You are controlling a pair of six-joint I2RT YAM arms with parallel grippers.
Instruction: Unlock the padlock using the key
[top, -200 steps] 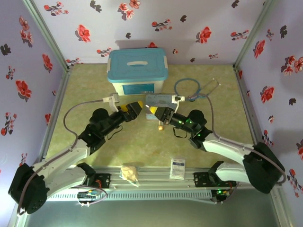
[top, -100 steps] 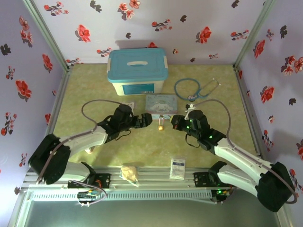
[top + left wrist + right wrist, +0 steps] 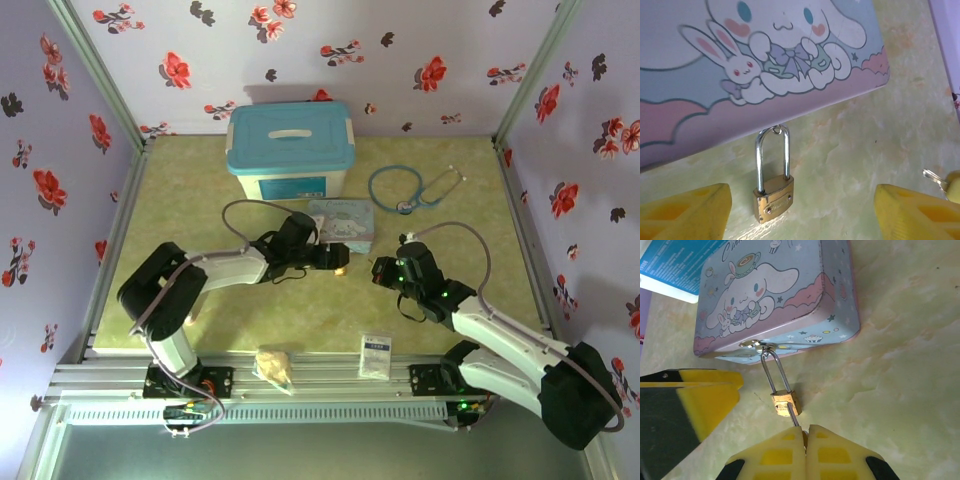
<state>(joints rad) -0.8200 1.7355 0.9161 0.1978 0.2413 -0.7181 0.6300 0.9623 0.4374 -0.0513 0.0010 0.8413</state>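
Observation:
The small brass padlock (image 3: 785, 402) lies on the green table, its silvery shackle hooked through the hasp of the pastel cartoon tin (image 3: 775, 295). My right gripper (image 3: 805, 429) is shut on the thin grey key (image 3: 793, 416), whose shaft points at the padlock's bottom face and overlaps it in the right wrist view. In the left wrist view the padlock (image 3: 774, 200) sits between my open left gripper's (image 3: 800, 215) yellow fingers, nearer the left one, and a silvery key tip (image 3: 932, 176) shows apart from it at the right edge. From above, both grippers (image 3: 335, 258) (image 3: 378, 268) flank the padlock (image 3: 343, 268).
A white box with a blue lid (image 3: 290, 150) stands behind the tin (image 3: 342, 220). A blue stethoscope (image 3: 410, 188) lies at the back right. A white packet (image 3: 376, 352) and a crumpled beige lump (image 3: 273, 365) rest by the near rail.
Both arms have dropped low and closed in on the padlock. The left gripper swung right along the tin's front; the right gripper moved down to face the padlock.

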